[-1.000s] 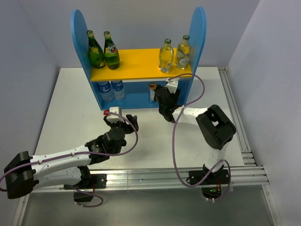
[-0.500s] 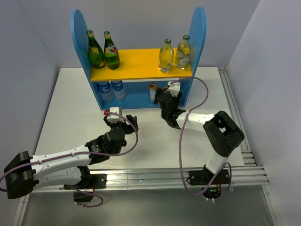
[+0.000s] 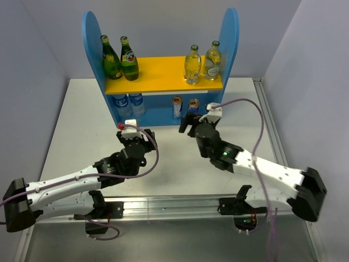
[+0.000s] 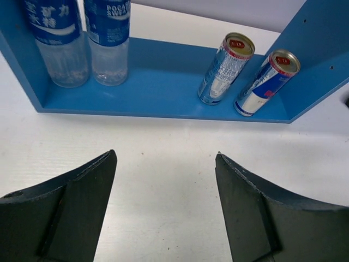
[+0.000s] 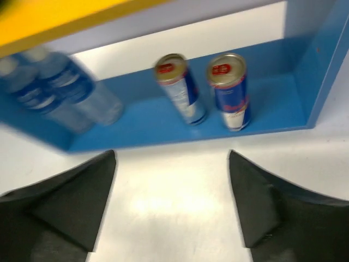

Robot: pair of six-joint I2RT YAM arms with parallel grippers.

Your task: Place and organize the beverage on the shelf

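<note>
The left end effector (image 4: 164, 155) and right end effector (image 5: 172, 155) gape, empty. Just ahead, two cans (image 5: 229, 90) stand low on the shelf (image 4: 163, 101), with bottles (image 3: 129, 61) above. A forward lurch could topple the cans.

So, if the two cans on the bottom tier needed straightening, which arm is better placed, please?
Right, probably: its open, empty hand sits directly in front of the cans, while the left hand is further left, nearer the water bottles.

I see my left jaws standing wide apart above the white desk (image 4: 163, 143). Ahead, on the shelf's (image 4: 158, 94) blue base, two water bottles (image 4: 61, 46) stand at the left and two cans (image 4: 224, 68) at the right, side by side.
</note>
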